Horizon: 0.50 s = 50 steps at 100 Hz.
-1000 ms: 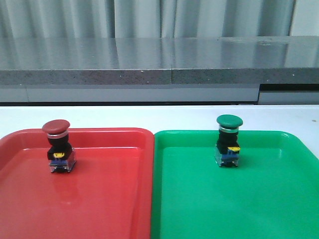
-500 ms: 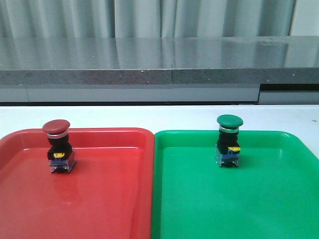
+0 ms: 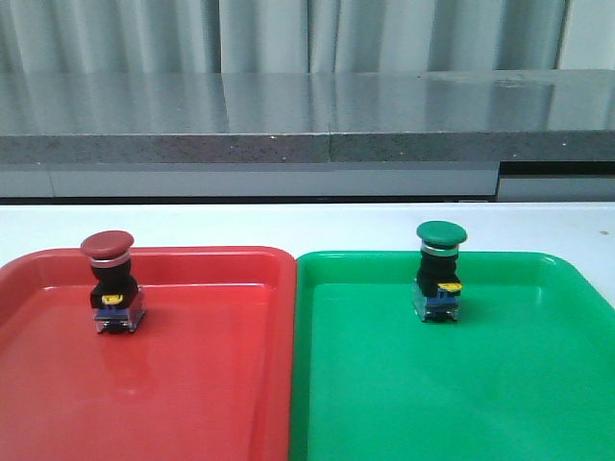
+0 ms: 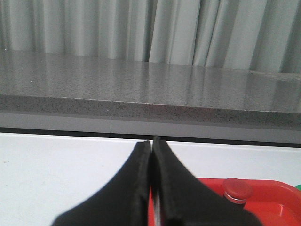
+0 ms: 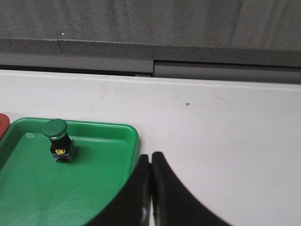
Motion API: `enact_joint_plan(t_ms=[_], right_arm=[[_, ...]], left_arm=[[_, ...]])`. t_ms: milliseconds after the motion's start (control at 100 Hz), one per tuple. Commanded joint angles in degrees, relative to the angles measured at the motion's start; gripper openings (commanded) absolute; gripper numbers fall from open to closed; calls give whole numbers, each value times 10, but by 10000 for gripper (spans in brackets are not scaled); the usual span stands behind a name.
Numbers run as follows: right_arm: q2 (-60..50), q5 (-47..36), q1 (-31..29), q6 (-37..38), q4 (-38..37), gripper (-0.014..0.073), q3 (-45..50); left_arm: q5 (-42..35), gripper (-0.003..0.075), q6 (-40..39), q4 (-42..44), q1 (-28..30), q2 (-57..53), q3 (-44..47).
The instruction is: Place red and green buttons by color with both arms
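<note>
Fingers pressed together on both the left gripper [image 4: 151, 143] and right gripper [image 5: 150, 157], grasping nothing, held well clear of the trays. Red button [image 3: 111, 283] upright in red tray [image 3: 192, 384], green button [image 3: 439, 274] upright in green tray [image 3: 432, 394]; sorting apparently complete.

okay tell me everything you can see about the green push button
The green button stands upright in the green tray, toward its far edge. It has a glossy, domed green mushroom cap, a silver collar, a black body with a yellow tab, and a clear base with blue inside. Only the tray touches it; the right gripper, shut, is well clear.
</note>
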Motion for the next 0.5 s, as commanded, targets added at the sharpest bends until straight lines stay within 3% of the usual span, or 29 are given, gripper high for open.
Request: enact_joint_plan(t_ms=[0, 200, 400, 490], right_arm=[[-14, -71, -9, -2, -11, -68, 9], [-92, -133, -68, -15, 46, -68, 83], [-158, -177, -137, -172, 177, -68, 157], [-164, -200, -156, -193, 192, -68, 187]], left_arm=[[-46, -19, -2, 0, 1, -17, 23], [-46, -20, -2, 0, 1, -17, 23], [-46, -19, -2, 0, 1, -17, 23], [-46, -19, -2, 0, 1, -17, 23]])
